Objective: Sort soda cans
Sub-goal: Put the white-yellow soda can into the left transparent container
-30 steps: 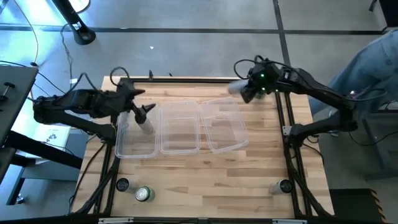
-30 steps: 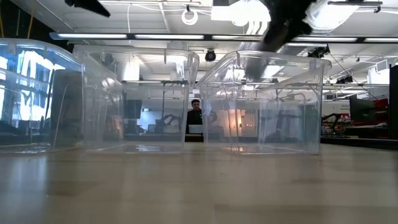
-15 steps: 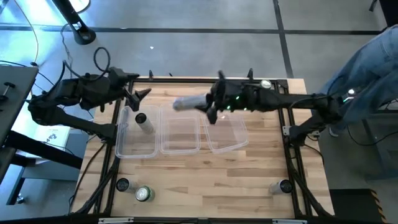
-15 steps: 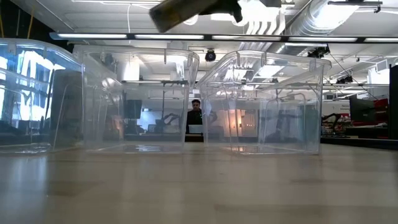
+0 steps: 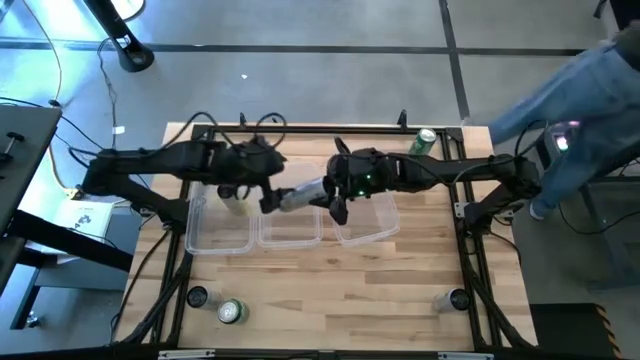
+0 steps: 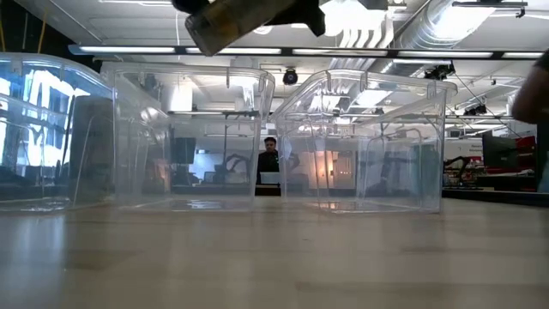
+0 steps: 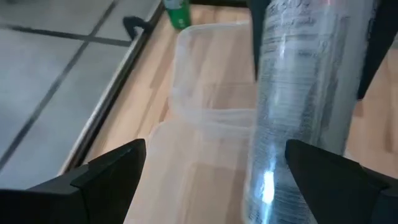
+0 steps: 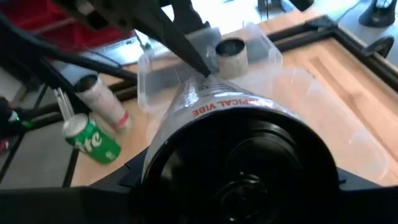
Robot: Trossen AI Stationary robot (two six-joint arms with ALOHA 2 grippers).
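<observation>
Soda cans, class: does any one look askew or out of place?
Yes: the pale can hangs sideways in the right gripper, in the air above the middle tub, not standing upright.

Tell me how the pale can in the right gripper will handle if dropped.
Held sideways by the right gripper above the middle tub, open left gripper close by, the pale can is a smooth cylinder, so it would probably roll on landing. Its glossy wall looks slippery and may dent if squeezed.

right hand (image 5: pixel 322 190) holds can (image 5: pixel 300 194) above middle tub (image 5: pixel 289 238) | left hand (image 5: pixel 268 188) beside
</observation>
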